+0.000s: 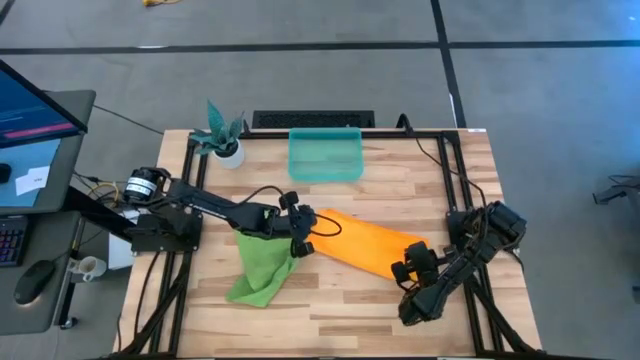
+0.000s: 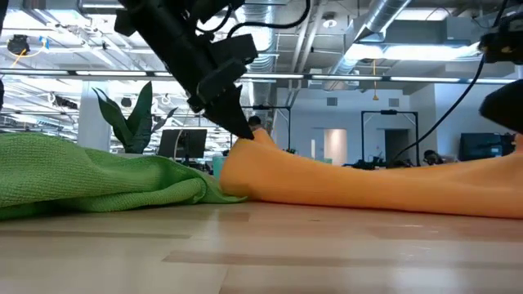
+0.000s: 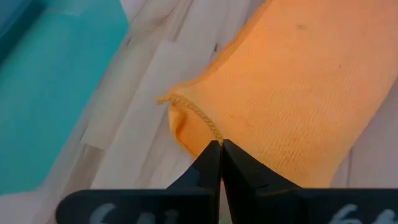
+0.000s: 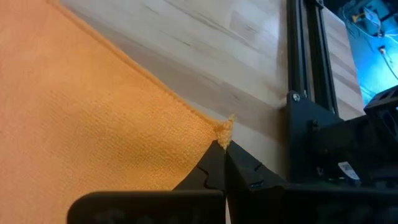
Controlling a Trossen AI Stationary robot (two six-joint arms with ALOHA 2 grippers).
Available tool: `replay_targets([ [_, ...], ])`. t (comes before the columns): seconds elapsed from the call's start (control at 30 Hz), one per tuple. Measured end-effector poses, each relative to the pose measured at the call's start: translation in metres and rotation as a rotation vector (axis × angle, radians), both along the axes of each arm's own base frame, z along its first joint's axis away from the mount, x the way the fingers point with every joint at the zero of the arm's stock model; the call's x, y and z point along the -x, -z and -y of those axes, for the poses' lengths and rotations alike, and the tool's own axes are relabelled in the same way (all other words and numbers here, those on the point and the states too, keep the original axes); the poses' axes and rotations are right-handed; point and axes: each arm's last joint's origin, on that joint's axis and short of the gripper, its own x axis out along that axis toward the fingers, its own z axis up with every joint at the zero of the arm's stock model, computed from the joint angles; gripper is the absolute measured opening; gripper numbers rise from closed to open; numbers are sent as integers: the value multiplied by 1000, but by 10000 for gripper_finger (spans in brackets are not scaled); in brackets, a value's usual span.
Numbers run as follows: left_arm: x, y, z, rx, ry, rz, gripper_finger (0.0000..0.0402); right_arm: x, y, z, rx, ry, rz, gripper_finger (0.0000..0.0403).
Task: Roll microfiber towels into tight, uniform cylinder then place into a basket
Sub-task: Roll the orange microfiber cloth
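The orange-yellow towel (image 1: 368,240) lies stretched across the middle of the table, between my two grippers. My left gripper (image 1: 305,237) is shut on its left end, and my right gripper (image 1: 410,264) is shut on its right far corner. The lime green towel (image 1: 262,266) lies crumpled on the table just near-left of the orange one, under my left arm; in the low view this green towel (image 2: 82,175) fills the left. The teal basket (image 1: 325,156) stands at the far middle of the table. My left gripper pinches the orange towel's stitched hem (image 3: 208,129) at its left end between its two shut fingers. The fingers slant down from the table's left. That end (image 2: 260,145) and the right end are raised off the table, while the middle of the towel lies on the wood. My right gripper pinches the orange towel's frayed corner (image 4: 224,130) between its two shut fingertips, slanting down from the near right. The cloth runs away from the corner flat and smooth, low over the table.
A small white pot with a teal plant (image 1: 226,142) stands at the far left corner, next to the basket. Black frame rails (image 1: 455,170) run along the table's right and left sides. Bare wood lies along the near edge (image 1: 330,320).
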Motion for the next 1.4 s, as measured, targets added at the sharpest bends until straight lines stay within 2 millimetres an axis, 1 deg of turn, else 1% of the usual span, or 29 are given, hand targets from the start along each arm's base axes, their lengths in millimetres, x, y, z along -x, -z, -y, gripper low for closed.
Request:
replay_targets([
  [0.1, 2, 3, -3, 3, -12, -16, 0, -4, 1, 4, -9, 15, -2, 12],
  [0.2, 1, 2, -4, 5, -16, -1, 0, -7, 1, 6, -23, 44, -11, 12],
  [0.27, 1, 2, -5, 6, -17, -1, 0, -7, 1, 6, -37, 67, -25, 12],
  [0.6, -1, 1, -6, -13, -33, 18, 3, -6, 1, 6, -35, 74, -11, 12],
  [0.7, -1, 1, -8, -14, -40, 24, 20, -6, 2, 6, -35, 74, -10, 12],
  [0.93, -1, 1, -18, -14, -65, 16, 87, -6, 2, 6, -35, 75, -8, 12],
  [1.07, -1, 2, -22, 6, -45, 4, 109, -8, 3, 5, -52, 65, -1, 13],
  [1.17, -3, 1, -19, 67, 70, -1, 111, -8, 3, 4, -60, 51, -11, 25],
  [1.27, -6, 0, -14, 143, 157, 25, 109, -8, 3, 5, -59, 49, -15, 48],
  [1.4, -8, -2, -9, 150, 221, 49, 106, -7, 3, 5, -55, 48, -19, 86],
])
